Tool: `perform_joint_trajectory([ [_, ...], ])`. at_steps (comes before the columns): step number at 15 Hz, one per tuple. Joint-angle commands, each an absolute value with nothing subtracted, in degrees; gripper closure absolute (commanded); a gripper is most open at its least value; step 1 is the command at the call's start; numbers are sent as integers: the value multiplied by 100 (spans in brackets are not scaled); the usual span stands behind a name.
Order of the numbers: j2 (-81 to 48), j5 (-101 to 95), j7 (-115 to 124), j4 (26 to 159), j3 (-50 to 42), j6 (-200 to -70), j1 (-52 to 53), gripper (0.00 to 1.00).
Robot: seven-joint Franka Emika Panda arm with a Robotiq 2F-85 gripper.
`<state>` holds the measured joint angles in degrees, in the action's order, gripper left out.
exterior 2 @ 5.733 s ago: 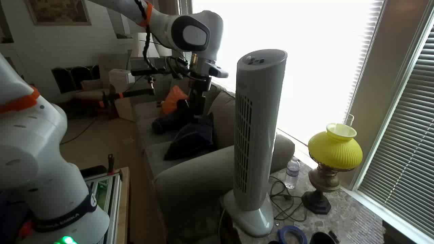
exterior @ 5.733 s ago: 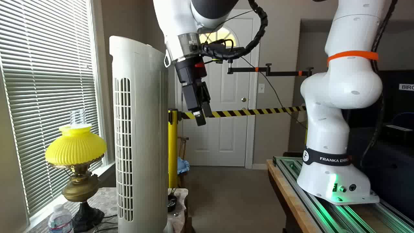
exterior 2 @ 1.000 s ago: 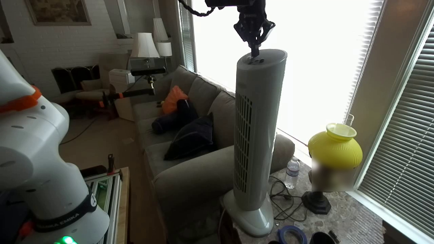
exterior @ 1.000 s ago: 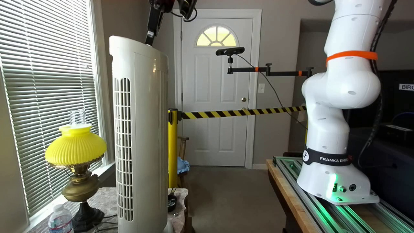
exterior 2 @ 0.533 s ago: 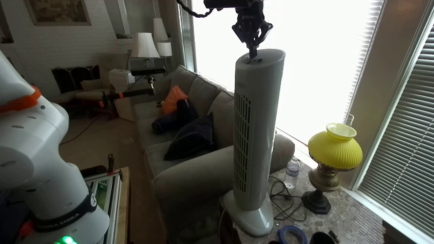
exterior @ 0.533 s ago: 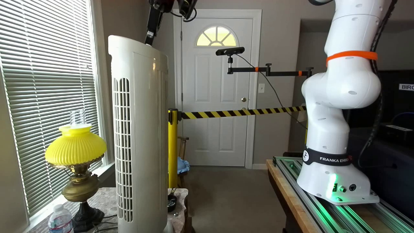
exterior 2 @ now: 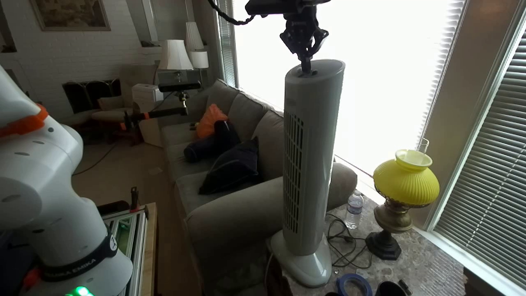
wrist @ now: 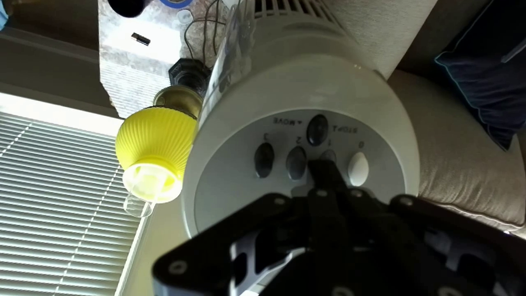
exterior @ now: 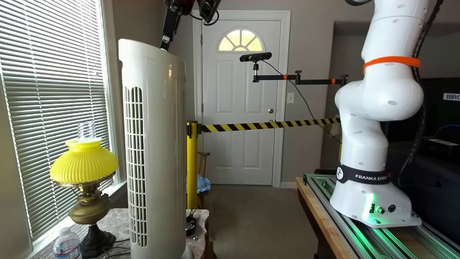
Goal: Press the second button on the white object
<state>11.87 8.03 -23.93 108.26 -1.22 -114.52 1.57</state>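
The white object is a tall white tower fan (exterior: pixel 158 144), standing on a stone-topped table in both exterior views. Its grey top panel (wrist: pixel 230 181) carries a row of oval buttons marked 0 to 3, seen upside down in the wrist view. The white button (wrist: pixel 358 169) is at 0. Beside it the second button (wrist: pixel 328 155), marked 1, is mostly covered by my black gripper (wrist: pixel 324 164). Shut and holding nothing, the gripper reaches down onto the panel, and its tips seem to touch that button. How deep the button sits I cannot tell.
Close by are the button marked 2 (wrist: pixel 296 163), the one marked 3 (wrist: pixel 264 160) and a dark oval button (wrist: pixel 317 130). A yellow-shaded lamp (exterior 2: pixel 407 181) and a water bottle (exterior 2: pixel 354 209) share the table. Behind the fan stands a sofa (exterior 2: pixel 238 205).
My gripper has come from beside the fan to above its top. Over the last second the fan's top has shifted slightly leftward in both exterior views, together with the fingertips.
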Motion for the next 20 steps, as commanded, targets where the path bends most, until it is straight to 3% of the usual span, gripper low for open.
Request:
perform_joint_trajectory([
  [1, 1551, 593, -2201, 11157, -80, -11523, 190, 100],
  [5, 1910, 350, -1843, 11052, -40, -11242, 159, 100],
  [6, 1983, 269, -1648, 10989, -17, -11027, 146, 92],
  [7, 2096, 159, -1497, 10995, 11, -10836, 134, 73],
  [13, 2664, 358, -913, 11322, -19, -9719, 184, 29],
  [17, 3175, 381, -396, 12105, 50, -10133, 120, 0],
  [20, 3518, 651, -290, 12775, 46, -10507, 208, 0],
])
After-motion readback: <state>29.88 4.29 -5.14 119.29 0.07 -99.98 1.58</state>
